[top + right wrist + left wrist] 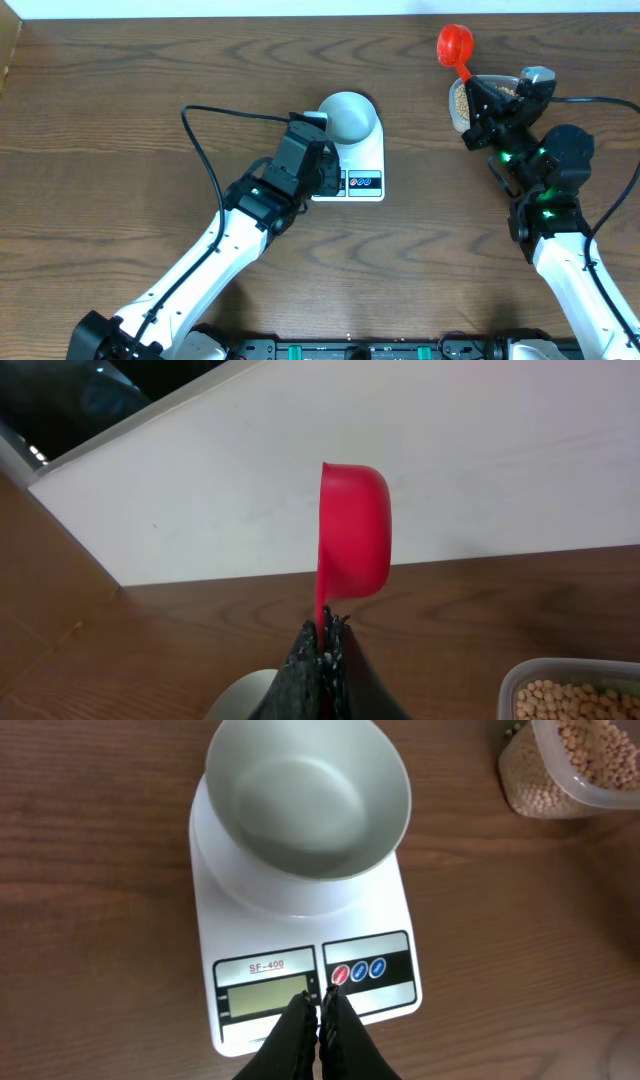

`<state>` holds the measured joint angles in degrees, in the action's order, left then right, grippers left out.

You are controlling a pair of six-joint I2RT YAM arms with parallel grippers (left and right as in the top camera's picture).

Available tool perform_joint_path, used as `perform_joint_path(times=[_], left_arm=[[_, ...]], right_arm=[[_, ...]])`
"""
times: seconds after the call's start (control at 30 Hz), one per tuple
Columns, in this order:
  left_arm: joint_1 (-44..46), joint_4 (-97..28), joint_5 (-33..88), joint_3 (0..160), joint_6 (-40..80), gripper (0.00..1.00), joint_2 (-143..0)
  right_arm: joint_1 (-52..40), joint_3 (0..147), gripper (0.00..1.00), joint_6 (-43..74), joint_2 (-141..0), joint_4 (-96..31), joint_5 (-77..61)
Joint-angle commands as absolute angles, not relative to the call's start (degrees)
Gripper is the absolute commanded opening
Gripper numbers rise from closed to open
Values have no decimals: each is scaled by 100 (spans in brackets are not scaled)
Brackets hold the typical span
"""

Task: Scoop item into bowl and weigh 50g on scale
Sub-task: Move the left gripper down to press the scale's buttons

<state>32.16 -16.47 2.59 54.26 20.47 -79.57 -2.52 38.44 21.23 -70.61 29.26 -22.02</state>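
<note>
Dark-brown wood-grain table (120,90) runs back to a plain white wall (500,450). On it the scale (260,935) carries the empty bowl (300,790); its display (262,1000) seems blank. Left gripper (320,1005), jaws pressed together on nothing, hovers at the scale's front edge. Right gripper (322,635) clamps a red scoop (355,530) level near the tub (530,795) of beans (590,750).

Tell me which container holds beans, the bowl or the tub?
The clear plastic tub; tan beans fill it, whereas the white bowl on the scale is empty.
</note>
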Motion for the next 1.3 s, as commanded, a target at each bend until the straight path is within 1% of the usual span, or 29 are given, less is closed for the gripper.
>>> perform_joint_path(times=[0.0, 0.23, 0.4, 0.73, 1.0, 1.27], left_arm=[[3350, -1844, 126, 5763, 1863, 7, -7953], [3465, -2416, 38, 6189, 1717, 7, -8342], [3485, -2390, 40, 6198, 1772, 7, -8739], [3498, -2373, 82, 6195, 1785, 7, -8882], [3793, -2220, 78, 6195, 1782, 7, -9146], [3809, -2156, 80, 6195, 1828, 8, -9408]], right_arm=[[-235, 3942, 1, 2049, -7052, 2943, -2134], [-235, 3942, 1, 2049, -7052, 2943, -2134], [-235, 3942, 1, 2049, -7052, 2941, -2134], [-235, 3942, 1, 2049, -7052, 2939, -2134], [-235, 3942, 1, 2049, -7052, 2936, -2132], [-233, 3942, 1, 2047, -7052, 2930, -2132]])
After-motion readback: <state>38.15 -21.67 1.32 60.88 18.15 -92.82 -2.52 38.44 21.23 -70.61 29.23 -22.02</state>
